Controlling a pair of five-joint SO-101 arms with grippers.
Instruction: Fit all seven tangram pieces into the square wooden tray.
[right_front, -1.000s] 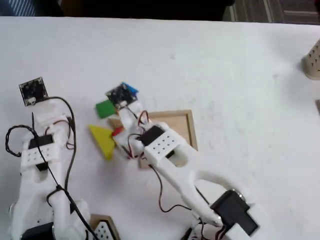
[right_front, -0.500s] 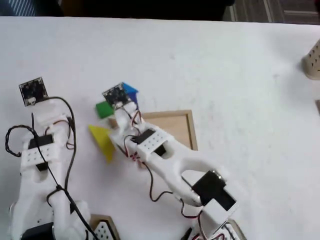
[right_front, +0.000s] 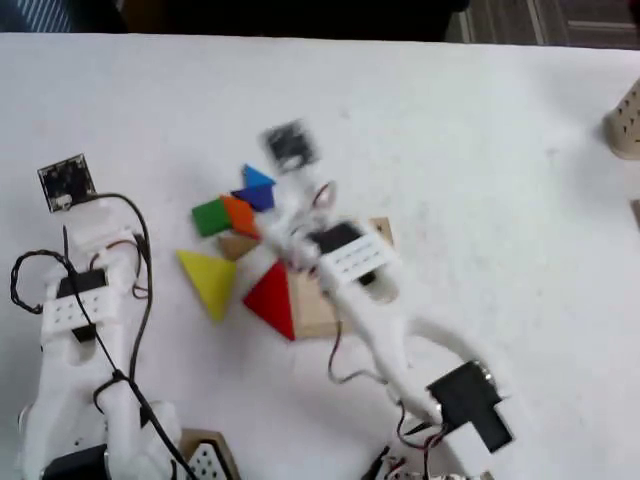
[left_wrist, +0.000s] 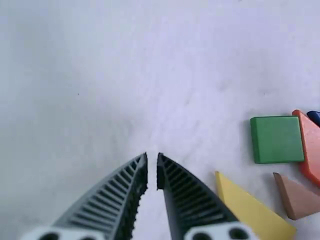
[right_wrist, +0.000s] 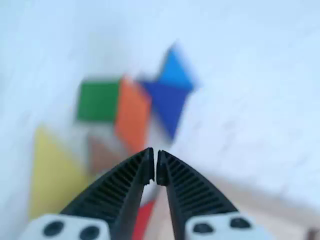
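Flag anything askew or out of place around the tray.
The red triangle seems to lie against the edge of the wooden tray, on the table, rather than seated inside. The yellow triangle and green square lie loose on the table beside the tray.

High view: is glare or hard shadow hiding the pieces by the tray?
High view: even light, no glare; green square, yellow triangle and red triangle read plainly, though the right arm covers part of the tray. Left wrist view: no glare on the table.
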